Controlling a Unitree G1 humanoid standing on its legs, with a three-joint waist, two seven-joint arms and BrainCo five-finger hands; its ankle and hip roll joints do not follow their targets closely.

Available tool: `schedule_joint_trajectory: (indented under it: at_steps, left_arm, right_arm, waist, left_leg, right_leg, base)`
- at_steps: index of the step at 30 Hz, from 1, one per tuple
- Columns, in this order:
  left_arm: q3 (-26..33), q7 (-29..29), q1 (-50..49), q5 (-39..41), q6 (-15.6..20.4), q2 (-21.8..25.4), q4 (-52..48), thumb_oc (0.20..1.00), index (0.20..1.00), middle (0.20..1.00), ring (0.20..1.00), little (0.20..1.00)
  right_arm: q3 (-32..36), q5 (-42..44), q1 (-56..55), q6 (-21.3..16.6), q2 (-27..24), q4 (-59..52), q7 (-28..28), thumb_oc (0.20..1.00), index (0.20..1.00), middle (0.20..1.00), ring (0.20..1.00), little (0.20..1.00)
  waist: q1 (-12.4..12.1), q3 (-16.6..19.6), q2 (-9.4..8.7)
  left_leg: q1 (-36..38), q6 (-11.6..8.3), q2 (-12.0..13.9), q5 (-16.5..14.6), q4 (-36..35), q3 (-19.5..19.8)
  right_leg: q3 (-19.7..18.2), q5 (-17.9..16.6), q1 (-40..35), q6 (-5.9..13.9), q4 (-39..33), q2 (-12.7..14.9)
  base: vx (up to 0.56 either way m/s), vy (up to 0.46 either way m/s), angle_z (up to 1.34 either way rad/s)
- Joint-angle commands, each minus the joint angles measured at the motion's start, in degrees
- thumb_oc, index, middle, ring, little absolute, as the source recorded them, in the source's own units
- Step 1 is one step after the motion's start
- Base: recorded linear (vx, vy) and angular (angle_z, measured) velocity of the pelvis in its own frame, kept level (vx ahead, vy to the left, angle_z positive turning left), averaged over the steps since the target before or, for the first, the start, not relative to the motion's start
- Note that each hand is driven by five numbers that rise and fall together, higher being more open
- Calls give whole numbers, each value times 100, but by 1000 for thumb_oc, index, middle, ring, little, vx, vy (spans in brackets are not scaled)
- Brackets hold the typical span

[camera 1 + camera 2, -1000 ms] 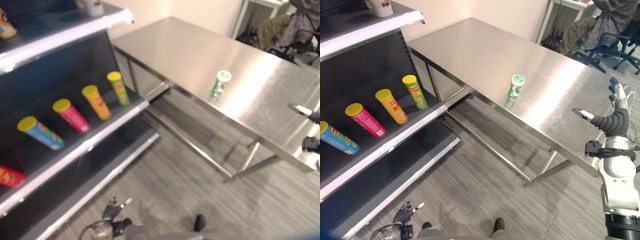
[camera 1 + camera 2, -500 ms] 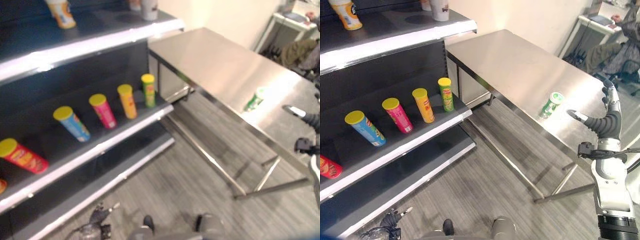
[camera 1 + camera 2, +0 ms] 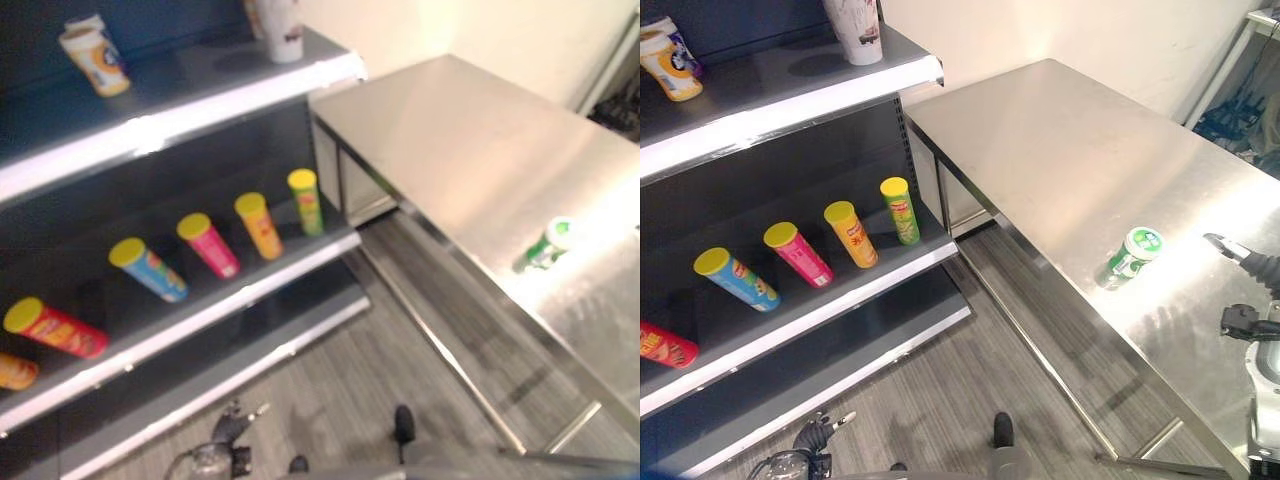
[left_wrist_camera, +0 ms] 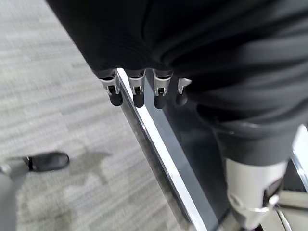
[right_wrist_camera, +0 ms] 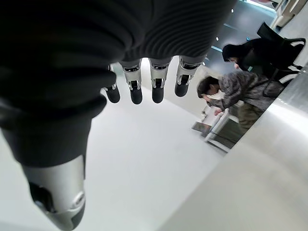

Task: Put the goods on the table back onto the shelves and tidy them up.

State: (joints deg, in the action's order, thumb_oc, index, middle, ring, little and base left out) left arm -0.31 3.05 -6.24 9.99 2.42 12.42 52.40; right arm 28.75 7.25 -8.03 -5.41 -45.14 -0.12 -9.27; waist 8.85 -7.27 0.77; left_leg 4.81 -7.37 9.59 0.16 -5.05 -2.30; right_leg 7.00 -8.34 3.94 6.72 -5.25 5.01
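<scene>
Steel table [image 3: 1060, 150] carries a green can [image 3: 1129, 256]; both robot hands relaxed, empty.

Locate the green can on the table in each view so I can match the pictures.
Left eye view: green can standing near the right edge, on the steel table, close to its front rim.
Right eye view: same can, right of centre, on the table.
Left wrist view: not in it.
Right wrist view: not in it.
Shared landmark: the upright green tube at the shelf's end.
</scene>
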Motion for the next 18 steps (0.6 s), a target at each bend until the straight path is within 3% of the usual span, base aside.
schedule_joint_trajectory:
  at_steps: [1, 7, 14, 18]
  left_arm:
    - [-74, -52, 98, -127, 159, 592, 158, 1000, 1000, 1000, 1000, 1000]
    - [33, -146, 5, -203, 170, 644, 383, 1000, 1000, 1000, 1000, 1000]
    - [63, -165, -50, -310, 155, 668, 586, 1000, 1000, 1000, 1000, 1000]
    - [45, -132, -68, -296, 155, 665, 544, 1000, 1000, 1000, 1000, 1000]
  right_arm:
    - [246, 611, 0, -219, -236, -16, 353, 1000, 1000, 1000, 1000, 1000]
    - [-10, 1132, -291, -126, -458, 79, 1120, 1000, 1000, 1000, 1000, 1000]
    - [-398, 943, -206, -54, -520, 248, 1299, 1000, 1000, 1000, 1000, 1000]
    - [-553, 434, -60, -14, -505, 484, 1073, 1000, 1000, 1000, 1000, 1000]
  waist:
    - [-74, 149, -455]
    - [-8, 120, -336]
    - [-8, 114, -234]
    - [-46, 109, -138]
  left_leg:
    - [247, -20, -203, -556, 5, -214]
    - [299, -76, -155, -512, 5, -373]
    - [370, -78, -182, -521, 5, -465]
    - [390, -94, -167, -511, 5, -463]
  right_leg:
    - [-90, 274, 297, 492, 341, 401]
    - [-75, 375, 300, 428, 427, 356]
    - [-126, 396, 279, 404, 441, 374]
    - [-97, 460, 226, 381, 445, 383]
  base:
    - [68, -69, 8]
    - [29, -9, 0]
    - [14, 7, -10]
    - [5, -2, -1]
